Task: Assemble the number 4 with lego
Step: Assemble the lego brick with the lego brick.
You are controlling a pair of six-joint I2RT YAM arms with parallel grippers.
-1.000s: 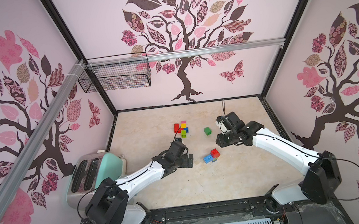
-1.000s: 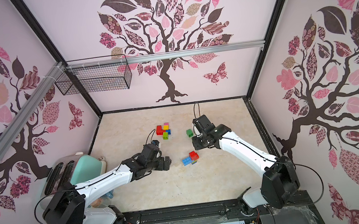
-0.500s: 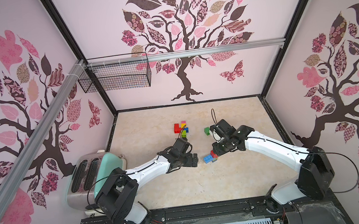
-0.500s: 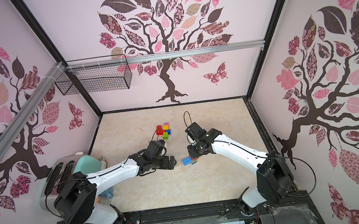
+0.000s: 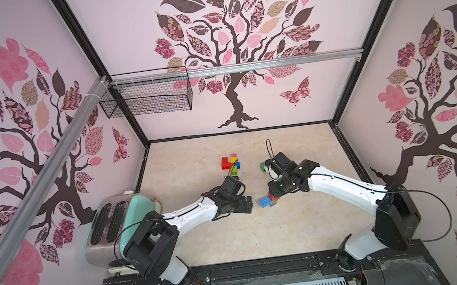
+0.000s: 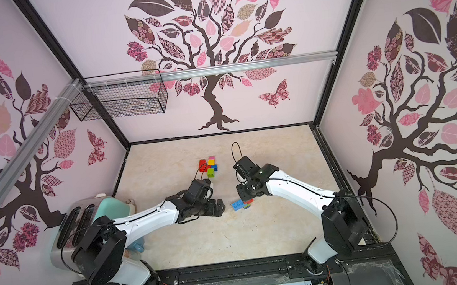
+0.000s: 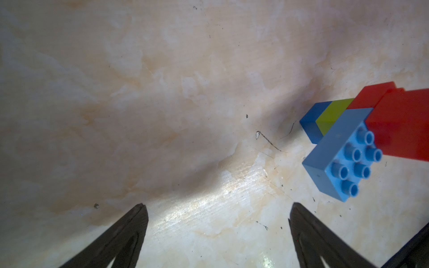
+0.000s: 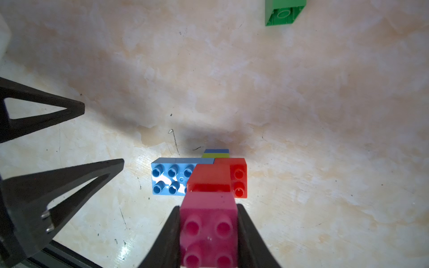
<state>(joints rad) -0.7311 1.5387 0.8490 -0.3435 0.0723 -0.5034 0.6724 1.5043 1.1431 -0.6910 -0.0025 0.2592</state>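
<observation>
My right gripper (image 8: 208,208) is shut on a pink lego brick (image 8: 209,229). It hovers right over a small group on the table: a light blue brick (image 5: 265,202) (image 8: 170,177), a red one (image 8: 239,178), and lime and dark blue pieces (image 7: 332,116). My left gripper (image 5: 245,203) (image 7: 218,206) is open and empty, low over the table just left of that group. Farther back lie a joined cluster of red, yellow, pink, blue and lime bricks (image 5: 231,163) and a lone green brick (image 5: 263,166) (image 8: 284,12).
A toaster (image 5: 108,222) with a mint-green side stands at the left edge beside the left arm. A black wire basket (image 5: 147,96) hangs on the back wall. Patterned walls close in the marble-look table (image 5: 260,232) on three sides.
My right gripper came forward and down from beside the green brick to over the blue and red group, keeping its brick. The left gripper moved right, closer to that group.
</observation>
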